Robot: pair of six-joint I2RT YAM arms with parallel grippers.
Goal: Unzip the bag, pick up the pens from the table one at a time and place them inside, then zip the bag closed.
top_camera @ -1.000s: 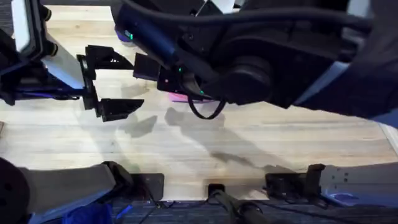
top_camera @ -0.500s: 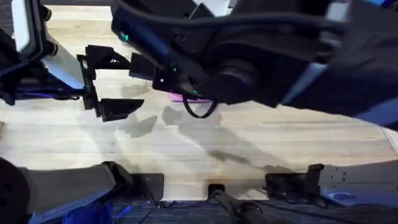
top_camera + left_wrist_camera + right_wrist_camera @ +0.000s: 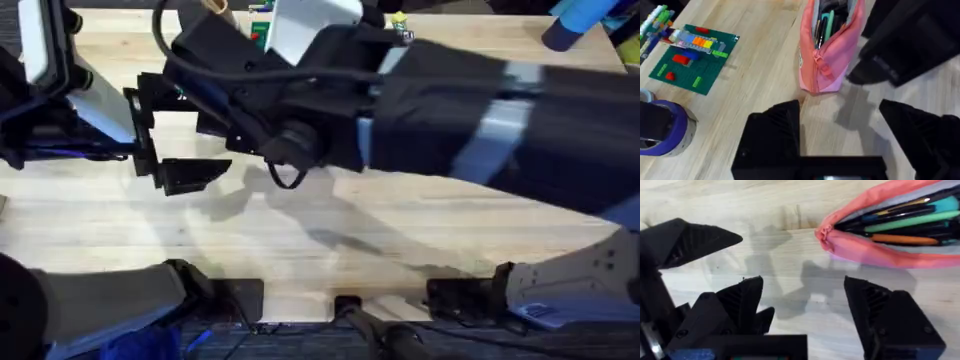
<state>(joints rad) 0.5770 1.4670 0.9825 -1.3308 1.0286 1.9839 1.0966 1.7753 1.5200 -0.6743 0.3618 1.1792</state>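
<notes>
The pink bag [image 3: 822, 60] lies unzipped on the table [image 3: 300, 230], its mouth gaping, with several pens [image 3: 900, 227] inside it. My left gripper [image 3: 840, 132] is open just short of the bag's zipper end, touching nothing. In the overhead view the left gripper [image 3: 175, 132] stands at the left with its fingers wide apart. My right gripper [image 3: 810, 305] is open too, well above the wood beside the bag's end [image 3: 827, 232], empty. The right arm [image 3: 450, 110] reaches across the middle and covers the bag from above.
A green brick baseplate [image 3: 690, 57] with coloured bricks lies beyond the bag. A purple tape roll [image 3: 660, 130] stands near the left gripper. A blue object [image 3: 575, 25] sits at the far right corner. Bare wood stretches toward the front edge.
The right arm has swung left and farther out over the table, hiding the pink sliver of bag seen before. The left arm has not moved.
</notes>
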